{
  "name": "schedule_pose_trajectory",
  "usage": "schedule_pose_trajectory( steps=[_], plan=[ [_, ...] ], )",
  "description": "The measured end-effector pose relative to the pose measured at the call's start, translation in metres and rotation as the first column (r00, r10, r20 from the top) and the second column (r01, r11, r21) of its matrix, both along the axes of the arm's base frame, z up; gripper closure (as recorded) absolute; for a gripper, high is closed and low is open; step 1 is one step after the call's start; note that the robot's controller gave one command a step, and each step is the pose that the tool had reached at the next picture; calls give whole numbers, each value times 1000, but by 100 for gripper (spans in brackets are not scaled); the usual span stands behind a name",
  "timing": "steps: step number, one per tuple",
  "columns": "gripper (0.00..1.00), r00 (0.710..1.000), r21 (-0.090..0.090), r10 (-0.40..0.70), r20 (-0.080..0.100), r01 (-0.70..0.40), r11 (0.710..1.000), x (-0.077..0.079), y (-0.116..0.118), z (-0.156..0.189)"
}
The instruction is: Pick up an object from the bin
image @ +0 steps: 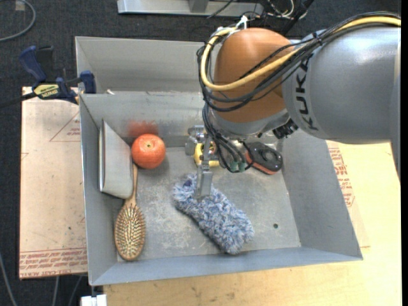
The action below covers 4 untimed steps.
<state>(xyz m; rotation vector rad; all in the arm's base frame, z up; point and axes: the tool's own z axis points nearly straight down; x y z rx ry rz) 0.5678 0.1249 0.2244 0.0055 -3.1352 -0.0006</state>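
One arm comes in from 3 o'clock, its orange wrist cover (248,69) over the bin's 12 o'clock half, wrist pointing straight down. Gripper (204,195) sits just past bin centre toward 6 o'clock. Fingers read as one narrow bar, drawn together, tips pressed into the 11 o'clock end of a fuzzy blue-grey slipper (215,220). No fabric visible between them, so can't call it held.

Grey metal bin (312,190) contents:
- slipper lies on the floor, running from centre toward 5 o'clock
- red-orange apple (148,152) at 10 o'clock, well apart from the gripper
- grey flat block (116,164) leans on the 9 o'clock wall, just beside the apple
- wooden hairbrush (130,225) at 8 o'clock, handle touching the block
- red-and-black item (264,159) at 2 o'clock, half under the wrist, kind unclear
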Motion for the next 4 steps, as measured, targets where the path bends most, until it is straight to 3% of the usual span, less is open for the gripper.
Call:
schedule_pose_trajectory(
  steps=[1, 2, 3, 4],
  plan=[
    [0, 1000, 1, -3, 7, 3, 1000, 2, -1, 5],
    [0, 999, 1, 37, 10, -37, 999, 3, -33, -60],
    [0, 993, 1, 118, 12, -118, 993, -8, -74, -135],
    [0, 997, 3, 72, 7, -72, 997, -13, -83, -147]
  ],
)
